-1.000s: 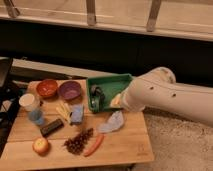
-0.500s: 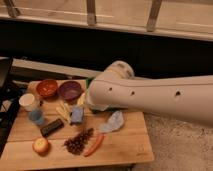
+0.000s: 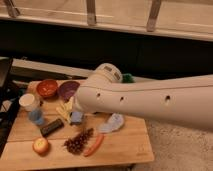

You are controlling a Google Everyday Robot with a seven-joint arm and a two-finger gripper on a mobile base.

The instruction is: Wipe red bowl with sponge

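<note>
Swinging leftward over the table [image 3: 125, 145] with the arm [image 3: 150, 102], hiding the gripper behind it, jaws wide, seemingly empty. Leaving sponge [image 3: 76, 118] at five o'clock from red bowl [image 3: 47, 87]; risking nudging purple bowl [image 3: 66, 90] while descending.

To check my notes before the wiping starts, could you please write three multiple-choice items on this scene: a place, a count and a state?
1. Where does the red bowl stand? A beside the purple bowl, at the table's far side; B next to the apple; C on the cloth.
2. How many bowls show on the table? A one; B two; C three.
3. What state is the sponge in? A lying on the table; B inside the red bowl; C held in the air.
Answers: 1 A, the two bowls sit side by side at the back. 2 B, only the red and purple ones show. 3 A, it rests flat on the wood by the white arm, which hides the gripper.
</note>
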